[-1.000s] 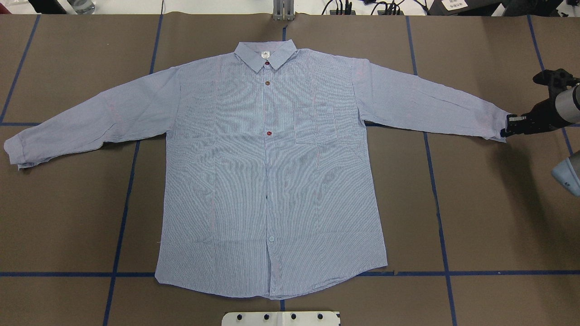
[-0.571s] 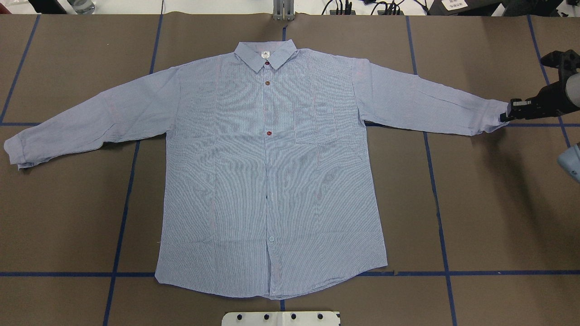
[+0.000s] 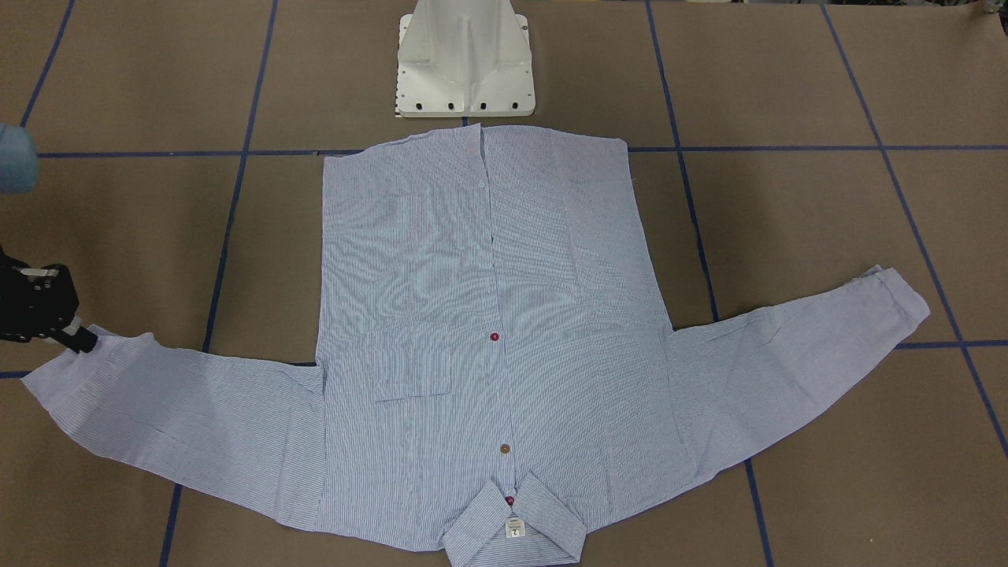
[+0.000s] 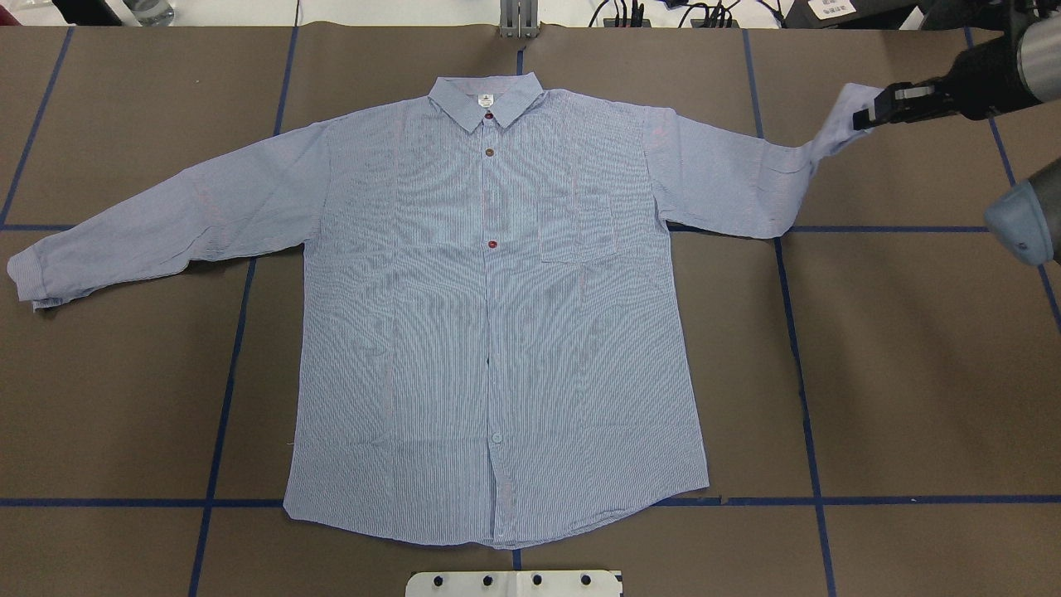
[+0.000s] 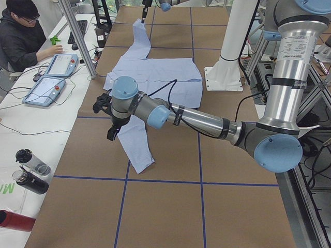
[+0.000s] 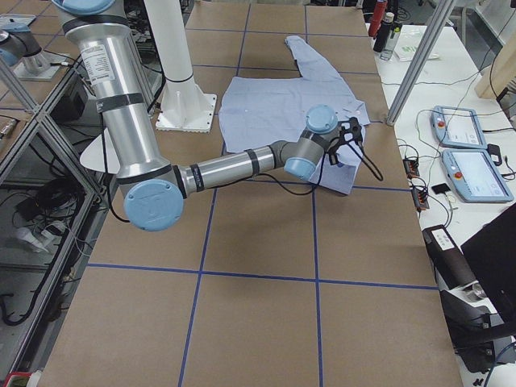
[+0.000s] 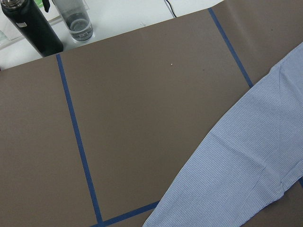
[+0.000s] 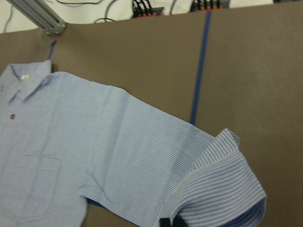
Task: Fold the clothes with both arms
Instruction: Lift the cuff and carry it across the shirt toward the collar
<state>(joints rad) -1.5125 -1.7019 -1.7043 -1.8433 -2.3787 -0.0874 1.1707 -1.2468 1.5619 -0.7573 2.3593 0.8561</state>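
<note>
The shirt (image 4: 497,332) lies front-up on the table (image 4: 912,373), hem (image 4: 497,539) nearest the robot. Its long axis runs straight away from the base, with the collar (image 4: 485,99) pointing to the far edge. The left sleeve (image 4: 166,224) lies outstretched. The left gripper (image 5: 109,132) hangs over it, and I cannot tell how its jaws stand. The right gripper (image 4: 866,114) is clamped on the right cuff (image 4: 841,112), raised off the table. Folding has barely begun, I judge: both sleeves and the body remain.
</note>
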